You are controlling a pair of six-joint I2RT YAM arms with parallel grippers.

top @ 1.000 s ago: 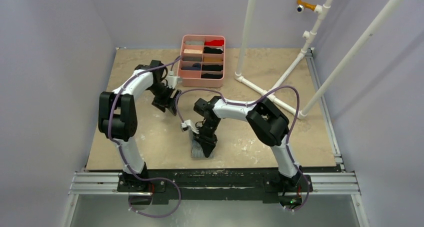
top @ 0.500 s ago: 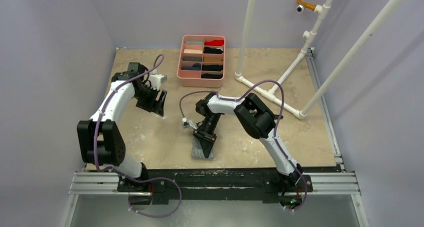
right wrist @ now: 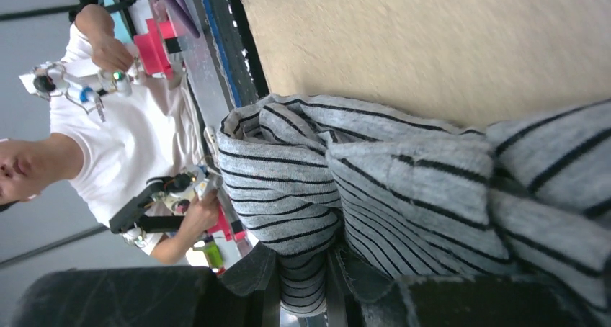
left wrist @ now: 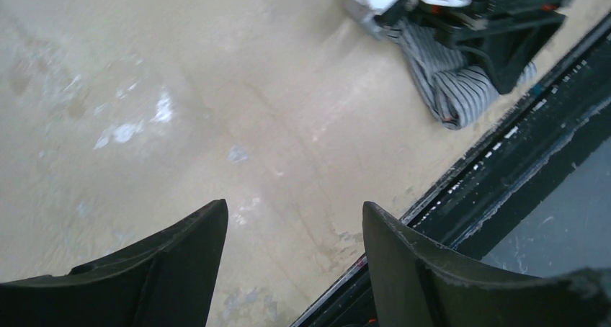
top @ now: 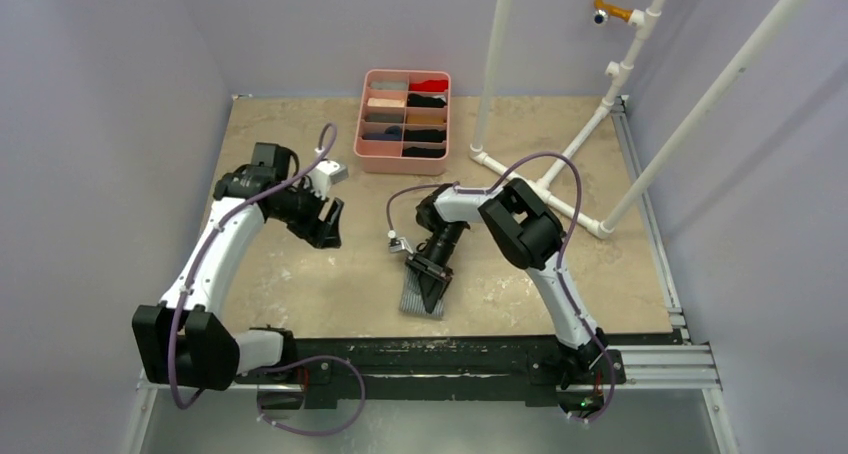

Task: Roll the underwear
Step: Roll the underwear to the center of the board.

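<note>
The grey striped underwear (top: 421, 302) lies bunched on the tan table near the front edge, in the middle. My right gripper (top: 430, 282) points down onto it, shut on a fold of the striped cloth. In the right wrist view the underwear (right wrist: 375, 176) fills the lower right of the frame, and a pinch of it sits between the jaws of the gripper (right wrist: 302, 273). My left gripper (top: 325, 226) hovers open and empty to the left, well apart from the cloth. In the left wrist view the left gripper (left wrist: 292, 210) has only bare table between its fingers, and the underwear (left wrist: 454, 89) lies at the upper right.
A pink divided tray (top: 361, 124) with rolled garments stands at the back centre. White pipes (top: 520, 179) run across the table's back right. The black front rail (top: 430, 352) edges the table, just beyond the cloth. A person (right wrist: 108, 147) shows past that edge.
The left arm has lifted its gripper higher over the table. The right gripper has slid slightly right, taking the striped underwear along.
</note>
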